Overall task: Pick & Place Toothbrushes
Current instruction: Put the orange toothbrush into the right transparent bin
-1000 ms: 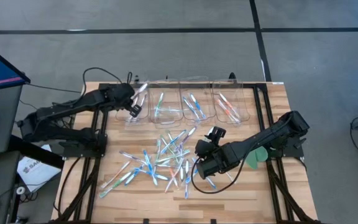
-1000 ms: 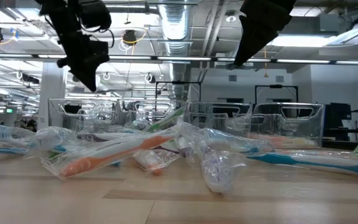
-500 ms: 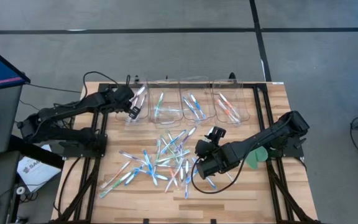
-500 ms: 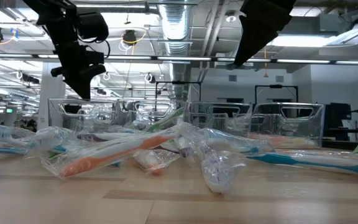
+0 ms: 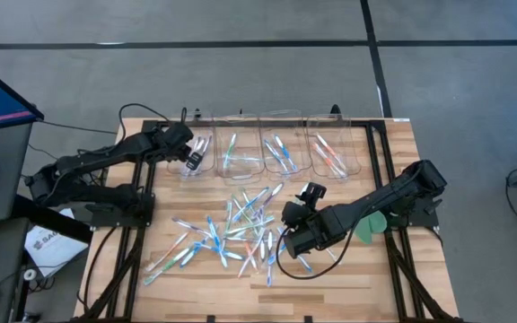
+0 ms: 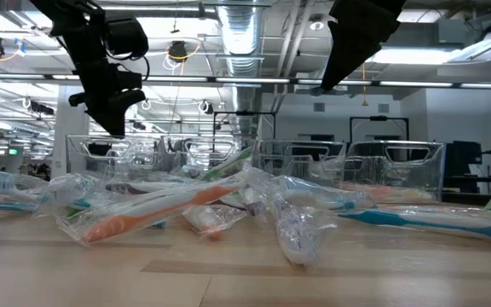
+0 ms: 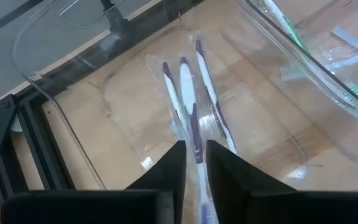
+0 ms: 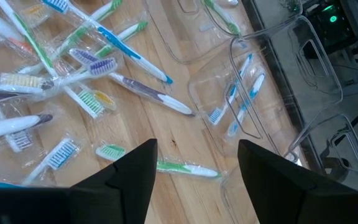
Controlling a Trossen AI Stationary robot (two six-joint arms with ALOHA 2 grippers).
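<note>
A purple toothbrush (image 7: 193, 134) sat between the fingers of the left hand (image 7: 194, 180), its handle end hanging down into the leftmost clear bin (image 5: 197, 154) at the far side of the bench (image 5: 393, 269). The fingers stood only narrowly apart, close against the handle, so whether they gripped it or had just let go could not be told. Two more purple brushes (image 7: 182, 84) lay on that bin's floor. The neighbouring bins held green brushes (image 5: 230, 151), blue brushes (image 5: 280, 154) and orange brushes (image 5: 328, 154), one colour to each. The loose pile of toothbrushes (image 5: 240, 229) covered the middle of the bench, and the right hand (image 5: 292, 240) hung over its edge with fingers wide and nothing between them.

The risk, as I judged it: with so slight a gap, the wrapped brush might cling to a finger and be dragged out, or tip over the bin wall.
</note>
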